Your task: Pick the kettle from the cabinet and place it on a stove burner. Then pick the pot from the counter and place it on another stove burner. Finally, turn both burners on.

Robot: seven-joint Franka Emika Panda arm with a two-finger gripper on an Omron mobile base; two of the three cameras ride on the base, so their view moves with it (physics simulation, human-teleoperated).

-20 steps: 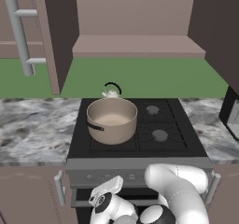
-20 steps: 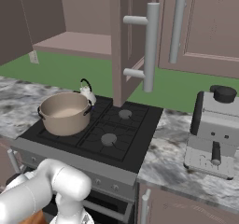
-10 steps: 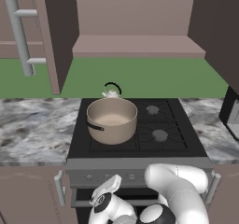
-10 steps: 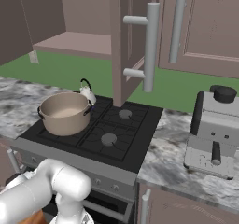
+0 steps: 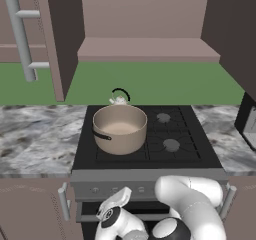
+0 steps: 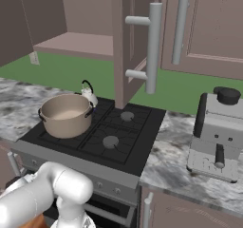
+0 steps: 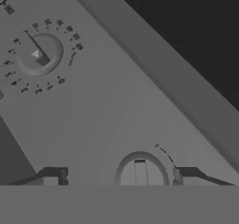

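A kitchen: black cooktop (image 5: pixel 150 134), marbled counter (image 5: pixel 35 139), wall cabinet (image 5: pixel 145 49), seemingly a coffee machine (image 6: pixel 218 132).

Matt tan pot (image 5: pixel 120 128), veined marbled counter (image 5: pixel 35 139)

The two right burners (image 5: pixel 167 131) are left free. The left side is blocked by the pot (image 5: pixel 120 129) and the kettle (image 5: pixel 119 98) behind it. The open cabinet door (image 6: pixel 124 42) hangs over the cooktop.

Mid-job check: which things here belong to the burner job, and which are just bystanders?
Job:
pot on front-left burner
kettle behind it
cooktop
knobs
cabinet, open
gripper, at a knob

Bystanders:
coffee machine
counter
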